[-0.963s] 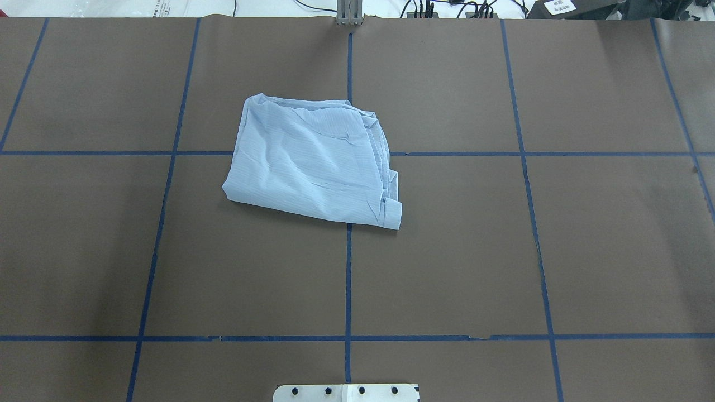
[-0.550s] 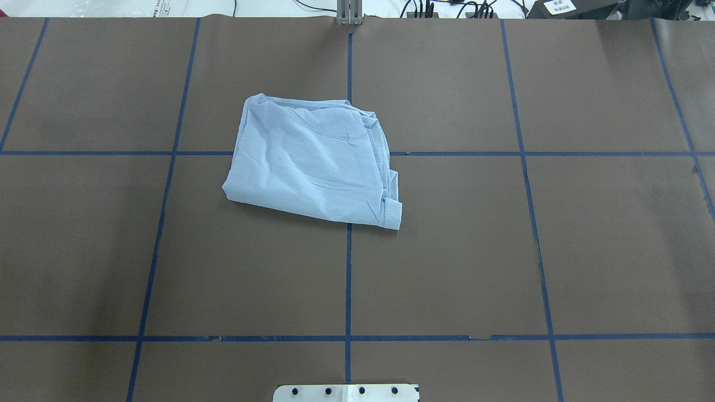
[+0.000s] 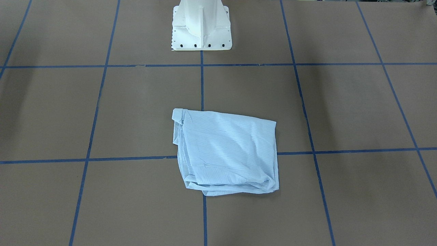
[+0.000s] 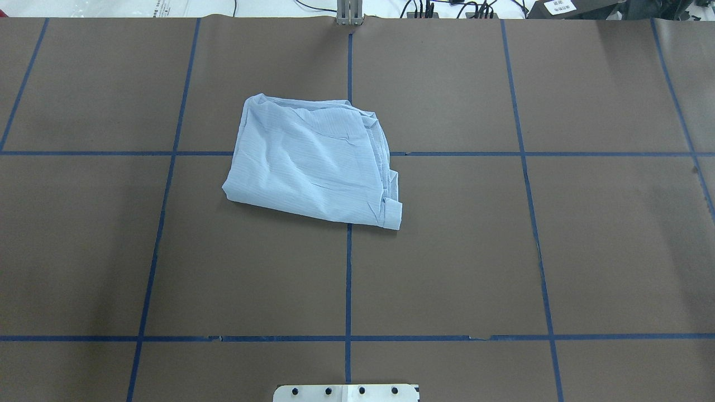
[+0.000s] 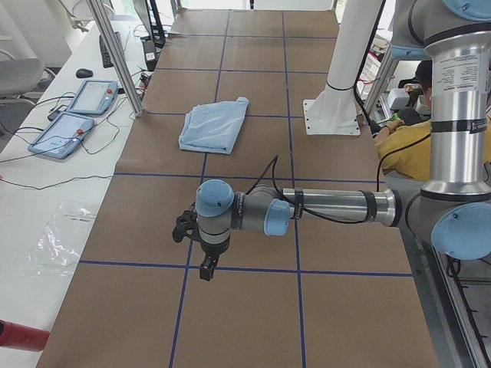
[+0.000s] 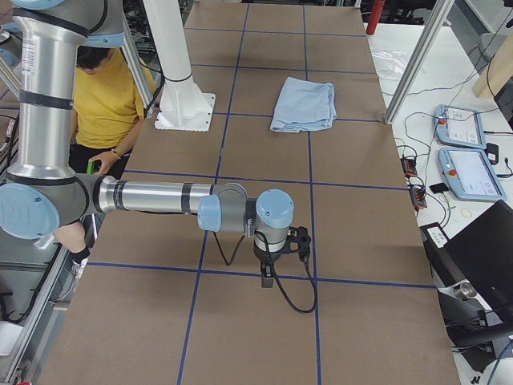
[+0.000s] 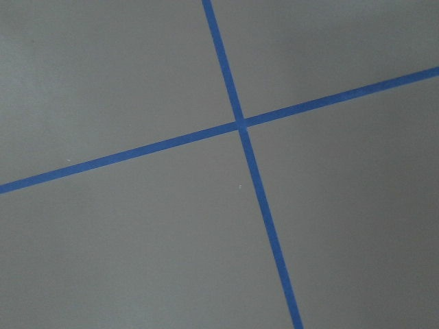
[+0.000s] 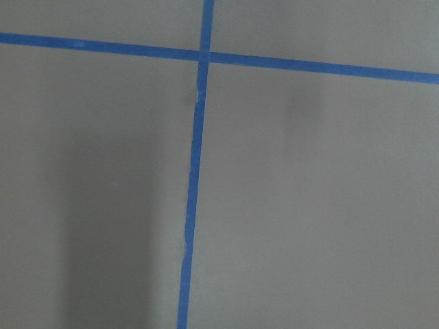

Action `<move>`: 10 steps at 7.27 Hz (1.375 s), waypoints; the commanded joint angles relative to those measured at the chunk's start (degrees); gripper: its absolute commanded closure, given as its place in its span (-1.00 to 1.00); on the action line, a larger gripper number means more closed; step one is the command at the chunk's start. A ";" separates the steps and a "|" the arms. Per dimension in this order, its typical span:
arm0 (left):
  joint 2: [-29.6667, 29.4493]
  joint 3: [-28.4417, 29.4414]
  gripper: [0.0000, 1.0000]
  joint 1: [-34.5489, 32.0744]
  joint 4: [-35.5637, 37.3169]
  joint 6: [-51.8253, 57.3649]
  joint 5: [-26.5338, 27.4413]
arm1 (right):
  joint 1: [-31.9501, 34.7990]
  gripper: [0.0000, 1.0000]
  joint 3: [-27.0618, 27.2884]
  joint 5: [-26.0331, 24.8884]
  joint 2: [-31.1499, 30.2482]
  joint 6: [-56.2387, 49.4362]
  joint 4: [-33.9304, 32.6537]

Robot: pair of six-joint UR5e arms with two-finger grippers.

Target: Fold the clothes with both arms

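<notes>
Both jaws: cannot tell. Brown table (image 4: 614,251), blue tape grid (image 4: 348,279), shirt (image 4: 313,167) folded.

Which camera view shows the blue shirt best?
The overhead exterior view: the shirt lies folded near the middle, large, with nothing over it. The front-facing view shows it nearly as well, from the opposite side. Both side views show it small and far away. The two wrist views show only brown table and blue tape.
</notes>
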 commanded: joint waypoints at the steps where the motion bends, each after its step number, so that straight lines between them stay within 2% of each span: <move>1: 0.12 -1.84 -1.00 -0.13 -0.15 -0.03 0.45 | 0.00 -1.00 -0.21 0.01 0.00 0.07 0.75; 8: 1.96 -2.83 -1.00 -0.22 -0.33 0.32 -0.17 | 0.00 -1.00 -0.21 0.01 0.09 0.16 0.75; 10: 2.58 -2.82 -1.00 -0.22 -0.68 0.32 -3.57 | 0.00 -1.00 -0.21 0.10 0.09 0.25 0.75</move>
